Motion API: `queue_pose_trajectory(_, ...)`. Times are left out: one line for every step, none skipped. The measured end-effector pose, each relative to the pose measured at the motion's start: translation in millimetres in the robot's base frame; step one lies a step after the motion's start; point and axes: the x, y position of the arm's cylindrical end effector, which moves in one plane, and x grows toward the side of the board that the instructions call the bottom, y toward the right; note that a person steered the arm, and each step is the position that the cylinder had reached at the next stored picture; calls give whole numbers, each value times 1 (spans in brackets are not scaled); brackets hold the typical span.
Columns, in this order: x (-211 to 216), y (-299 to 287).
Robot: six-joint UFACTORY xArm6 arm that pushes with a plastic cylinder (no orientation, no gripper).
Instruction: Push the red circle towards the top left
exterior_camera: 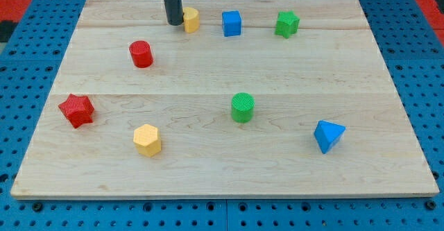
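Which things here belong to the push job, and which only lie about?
Job: red circle; my tip, up and right of it, beside the yellow block.
Lying about: blue cube, green star, red star, yellow hexagon, green circle, blue triangle.

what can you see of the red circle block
The red circle is a short, upright cylinder with a flat round top, in a plain red that looks like plastic. It stands on the pale wooden board in the upper left part, touching nothing. My tip is up and to its right, apart from it, beside the small yellow block.
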Motion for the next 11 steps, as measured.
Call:
queue_pose_trajectory(0, -17)
queue_pose_trajectory(19, -3)
queue_pose_trajectory(54, 29)
queue_pose_trajectory(91, 37)
queue_pose_trajectory(107, 15)
queue_pose_trajectory(114, -17)
queue_pose_trajectory(117, -45)
queue_pose_trajectory(117, -78)
queue_pose_trajectory(109, -81)
queue_pose_trajectory(97, -85)
queue_pose_trajectory(74, -87)
